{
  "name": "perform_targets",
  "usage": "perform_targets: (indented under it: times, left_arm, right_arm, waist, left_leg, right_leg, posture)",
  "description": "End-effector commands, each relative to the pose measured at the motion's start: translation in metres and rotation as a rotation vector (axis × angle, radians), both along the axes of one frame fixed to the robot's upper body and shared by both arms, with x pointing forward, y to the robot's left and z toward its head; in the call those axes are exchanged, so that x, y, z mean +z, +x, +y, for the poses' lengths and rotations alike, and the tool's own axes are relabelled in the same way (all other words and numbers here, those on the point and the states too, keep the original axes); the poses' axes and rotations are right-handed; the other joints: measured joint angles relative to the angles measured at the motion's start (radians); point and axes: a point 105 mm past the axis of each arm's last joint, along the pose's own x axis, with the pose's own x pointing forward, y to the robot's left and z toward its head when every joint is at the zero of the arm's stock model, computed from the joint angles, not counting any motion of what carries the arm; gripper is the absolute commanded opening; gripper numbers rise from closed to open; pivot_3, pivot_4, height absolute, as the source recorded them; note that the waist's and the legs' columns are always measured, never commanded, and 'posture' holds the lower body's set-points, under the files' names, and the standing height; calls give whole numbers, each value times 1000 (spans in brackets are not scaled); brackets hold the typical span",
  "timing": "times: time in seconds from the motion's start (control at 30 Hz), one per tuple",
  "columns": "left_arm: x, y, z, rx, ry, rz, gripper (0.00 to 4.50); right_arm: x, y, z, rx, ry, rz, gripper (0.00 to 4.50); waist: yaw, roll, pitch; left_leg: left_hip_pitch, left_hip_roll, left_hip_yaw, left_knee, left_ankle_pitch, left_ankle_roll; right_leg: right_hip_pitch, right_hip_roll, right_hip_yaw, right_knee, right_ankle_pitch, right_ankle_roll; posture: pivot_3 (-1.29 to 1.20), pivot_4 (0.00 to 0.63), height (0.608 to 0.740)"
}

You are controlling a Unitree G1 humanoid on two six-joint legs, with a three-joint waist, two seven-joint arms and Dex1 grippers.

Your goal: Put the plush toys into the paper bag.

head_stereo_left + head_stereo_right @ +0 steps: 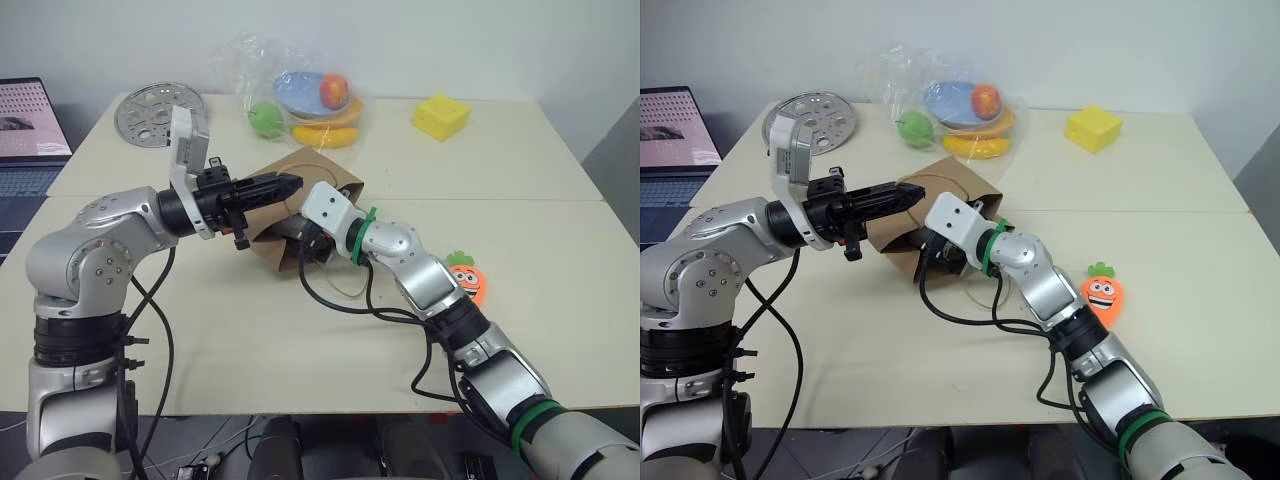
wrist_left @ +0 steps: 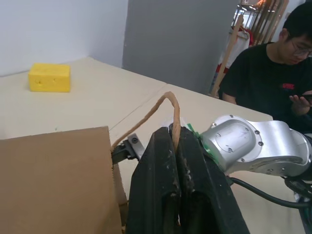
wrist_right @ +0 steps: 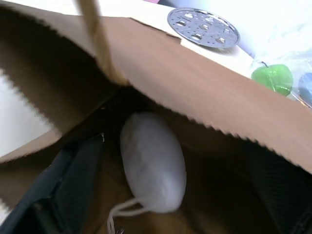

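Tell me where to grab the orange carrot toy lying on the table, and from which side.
Grip the carrot toy across its orange body, coming from above. It lies flat on the table, face up, leaves pointing away from the robot, with bare table beside it for the fingers.

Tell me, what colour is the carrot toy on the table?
Orange, with green leaves; the right eye view shows it best.

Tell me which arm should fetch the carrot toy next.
The right, probably. Its gripper is open inside the paper bag, the white egg toy released, and the carrot toy lies on its side. The left gripper holds the bag's twine handle.
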Motion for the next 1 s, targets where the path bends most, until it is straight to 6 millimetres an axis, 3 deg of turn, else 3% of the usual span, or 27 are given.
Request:
perform_targets:
  times: [0.03, 0.13, 0.23, 0.3, 0.43, 0.6, 0.8, 0.9, 1.0]
  left_arm:
    - [14, -1, 3, 15, -17, -68, 0]
    - [12, 0, 3, 18, -13, -67, 0]
    - [10, 0, 2, 15, -10, -67, 0]
    - [9, 1, 2, 17, -13, -65, 0]
    - [5, 2, 1, 15, -11, -59, 0]
    - [3, 1, 0, 6, 4, -56, 0]
    - [1, 1, 0, 3, 15, -57, 0]
    - [0, 0, 0, 5, 22, -57, 0]
    - [0, -1, 1, 7, 24, -59, 0]
  right_arm:
    - [26, -20, -6, 71, 49, -38, 4468]
    - [42, -47, -33, 154, 70, 13, 4468]
    - [50, -57, -72, 127, 31, 6, 4468]
    - [41, -59, -104, 57, -32, 43, 4468]
    - [19, -66, -140, -18, -143, 143, 4468]
    - [-28, -71, -207, -244, -365, 316, 4468]
    - [-57, -69, -224, -304, -438, 359, 4468]
    - [-63, -58, -234, -364, -461, 322, 3875]
    - [-60, -54, -233, -379, -429, 307, 2884]
  waist:
    - [-1, 0, 0]
    - [0, 0, 0]
    - [13, 0, 0]
    - [18, 0, 0]
    - [22, 0, 0]
    - [22, 0, 0]
    - [16, 0, 0]
    - [19, 0, 0]
    - [22, 0, 0]
  left_leg:
    - [0, 0, 0, 0, 0, 0]
    - [0, 0, 0, 0, 0, 0]
    - [0, -1, 0, 0, 0, 0]
    - [0, -1, 0, 0, 0, 0]
    - [0, 0, 1, 0, 0, 0]
    - [0, -1, 3, 0, 0, 0]
    - [0, 0, 5, 1, 0, 0]
    - [0, -1, 5, 2, 0, 0]
    - [0, -1, 5, 2, 0, 0]
  right_leg:
    - [0, 0, 0, 0, 0, 0]
    - [0, 0, 0, 0, 0, 0]
    - [1, 0, 0, -1, 0, 0]
    - [1, -1, 0, -2, 0, 0]
    - [1, 0, 1, -3, 0, 0]
    - [1, -1, 2, -5, 0, 0]
    - [2, 0, 5, -7, 0, 0]
    - [2, 0, 5, -8, -2, 3]
    - [3, -1, 5, -8, -1, 3]
  posture:
    - [0, 150, 740]
    - [0, 150, 740]
    - [0, 150, 740]
    - [0, 150, 740]
    - [0, 150, 740]
    - [0, 150, 740]
    - [0, 150, 740]
    - [0, 150, 740]
    - [0, 150, 740]
